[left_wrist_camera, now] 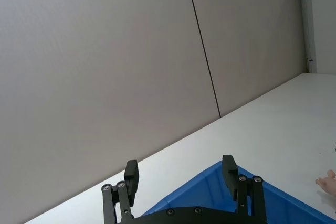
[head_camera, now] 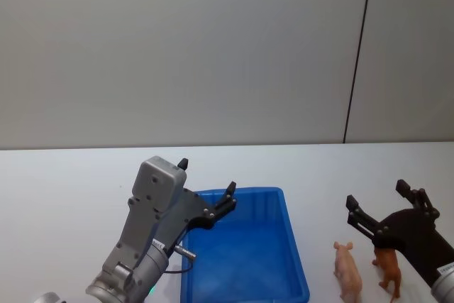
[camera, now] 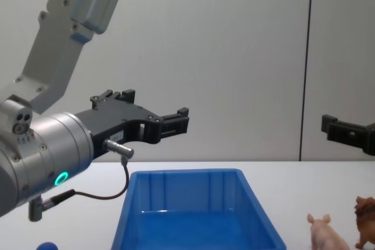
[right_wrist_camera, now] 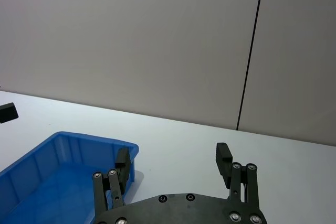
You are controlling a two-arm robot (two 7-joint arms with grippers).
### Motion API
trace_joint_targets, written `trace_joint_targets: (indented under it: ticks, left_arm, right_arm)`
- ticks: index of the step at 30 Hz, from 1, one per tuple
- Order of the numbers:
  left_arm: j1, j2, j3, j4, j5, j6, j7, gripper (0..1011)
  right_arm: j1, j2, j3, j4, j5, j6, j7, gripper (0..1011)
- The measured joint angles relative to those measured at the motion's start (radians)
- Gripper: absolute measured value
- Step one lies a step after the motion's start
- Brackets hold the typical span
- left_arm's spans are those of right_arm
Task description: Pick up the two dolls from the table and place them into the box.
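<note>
Pig (head_camera: 348,271) and lion (head_camera: 389,269) look light, rigid, slick; pinch across flanks. Left end effector (head_camera: 206,175) and right end effector (head_camera: 377,194) hover released.

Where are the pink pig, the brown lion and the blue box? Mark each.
pink pig (head_camera: 347,273): head view, its back.
brown lion (head_camera: 389,269): head view, its flank.
blue box (head_camera: 295,246): head view, its right rim.

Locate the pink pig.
Head view, lower right: the pale pink plastic pig stands on the white tabletop between the bright blue plastic bin and the reddish-brown lion figurine.
</note>
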Motion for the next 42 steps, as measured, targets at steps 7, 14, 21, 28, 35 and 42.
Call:
trace_joint_targets:
  ticks: [7,14,21,28,35,42]
  left_arm:
    - [0.000,0.000,0.000,0.000,0.000,0.000,0.000,1001]
    - [0.000,0.000,0.000,0.000,0.000,0.000,0.000,1001]
    - [0.000,0.000,0.000,0.000,0.000,0.000,0.000,1001]
    - [0.000,0.000,0.000,0.000,0.000,0.000,0.000,1001]
    - [0.000,0.000,0.000,0.000,0.000,0.000,0.000,1001]
    - [0.000,0.000,0.000,0.000,0.000,0.000,0.000,1001]
  right_arm:
    - [0.000,0.000,0.000,0.000,0.000,0.000,0.000,1001]
    - [0.000,0.000,0.000,0.000,0.000,0.000,0.000,1001]
    - [0.000,0.000,0.000,0.000,0.000,0.000,0.000,1001]
    - [0.004,0.004,0.005,0.011,0.002,0.005,0.010,1001]
    - [0.007,0.023,0.021,0.040,0.015,0.029,0.038,1001]
    - [0.002,0.049,0.038,0.076,0.022,0.056,0.072,1001]
